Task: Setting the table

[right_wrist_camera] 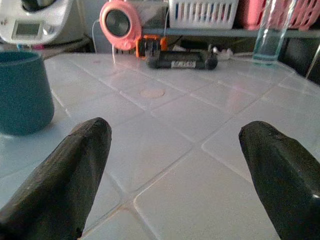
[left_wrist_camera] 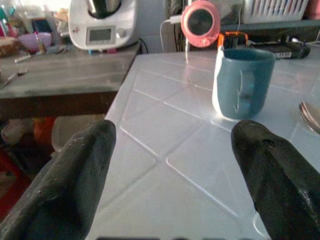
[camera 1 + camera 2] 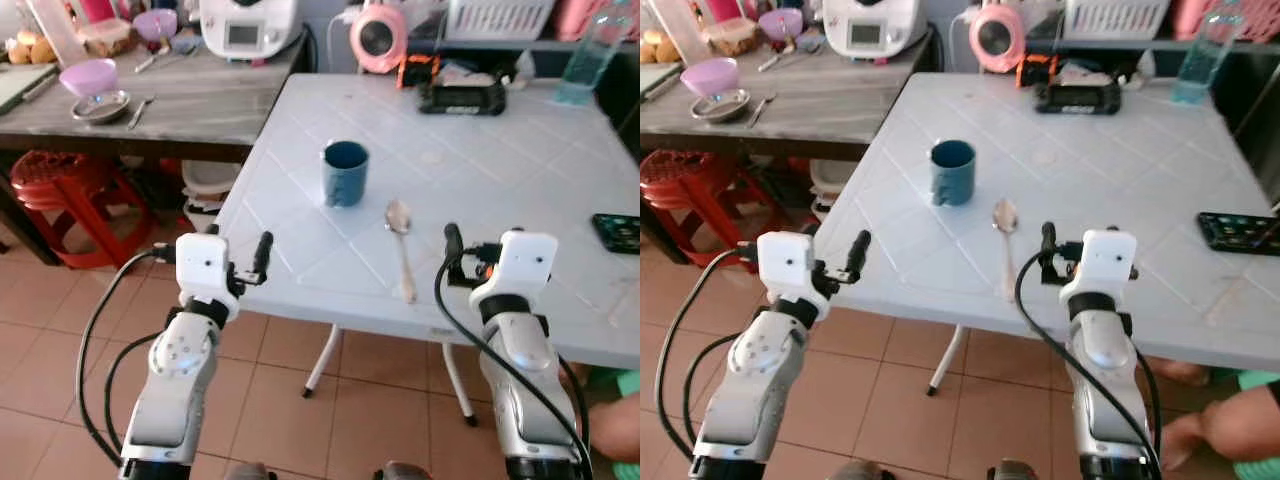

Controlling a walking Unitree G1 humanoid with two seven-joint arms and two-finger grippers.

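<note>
Pincers wide apart and empty, a Unitree G1 faces the near edge of a white plastic surface (image 3: 480, 160) during a table-setting run. The left pincer (image 2: 170, 165) hovers over the near-left corner, its two black fingers spread; the right pincer (image 1: 180, 165) hangs likewise open near the front edge. A teal mug (image 3: 345, 172) stands upright at about 2 o'clock from the left pincer, and a metal spoon (image 3: 401, 245) lies just beside it at the mug's 4 o'clock, bowl toward the mug, handle toward the robot.

Judged from this layout, the spoon looks the likelier next pick: a low, level approach by the right pincer across the thin handle would suit, since flat metal on smooth plastic tends to skid.

A black phone (image 3: 618, 232) rests at 3 o'clock near the right edge. At the far side sit a black device (image 3: 461, 98), a clear plastic bottle (image 3: 587, 58) and a pink round gadget (image 3: 378, 36). A wooden side surface (image 3: 160, 100) at 10 o'clock carries bowls, cutlery and a white kitchen machine (image 3: 250, 25); a red stool (image 3: 70, 195) stands beneath, on terracotta floor tiles (image 3: 290, 400).
</note>
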